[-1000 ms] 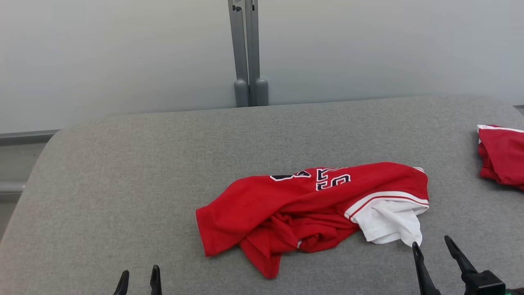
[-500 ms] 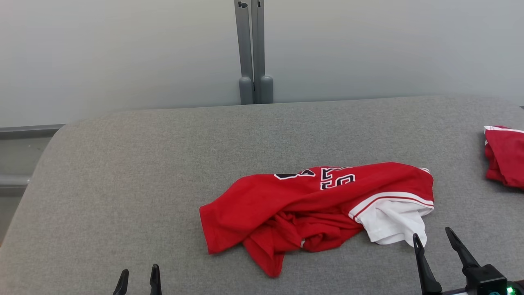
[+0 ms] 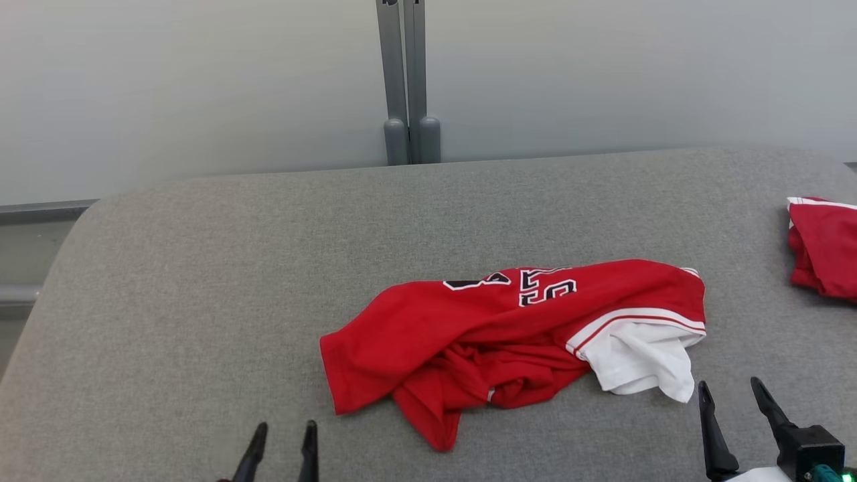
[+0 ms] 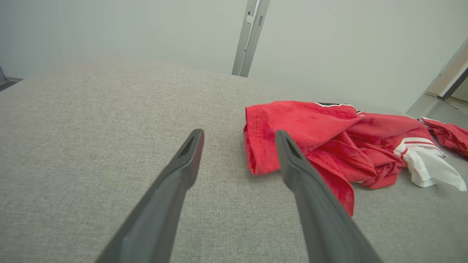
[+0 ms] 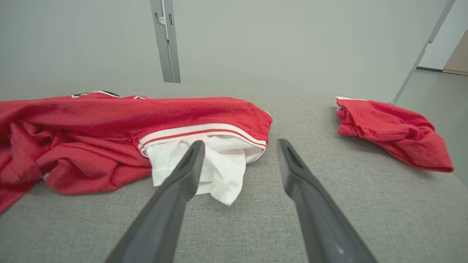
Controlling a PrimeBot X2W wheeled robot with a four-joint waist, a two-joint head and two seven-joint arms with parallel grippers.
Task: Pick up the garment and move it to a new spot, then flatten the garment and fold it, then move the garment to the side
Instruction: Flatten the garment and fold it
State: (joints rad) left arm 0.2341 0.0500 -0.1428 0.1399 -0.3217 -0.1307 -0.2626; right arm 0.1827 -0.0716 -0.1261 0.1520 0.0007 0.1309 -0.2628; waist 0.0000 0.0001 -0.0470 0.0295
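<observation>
garment (image 3: 509,335): crumpled red jersey, lying mid-table (image 3: 201,281), toward the right | left tool (image 3: 286,424): fingers spread wide, empty, near the garment's red hem | right tool (image 3: 728,381): fingers wide apart, empty, just beside the white sleeve (image 3: 643,365) | second red cloth (image 3: 823,248): at the table's right edge, well apart

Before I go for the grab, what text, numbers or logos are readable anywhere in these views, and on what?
No text reads whole.
Red jersey: black block characters with white outlines near its far edge, upside down and cut off by folds; not legible as a word or number.
Second red garment, at the right edge: no print visible.
Gray padded table and metal post: no markings.
</observation>
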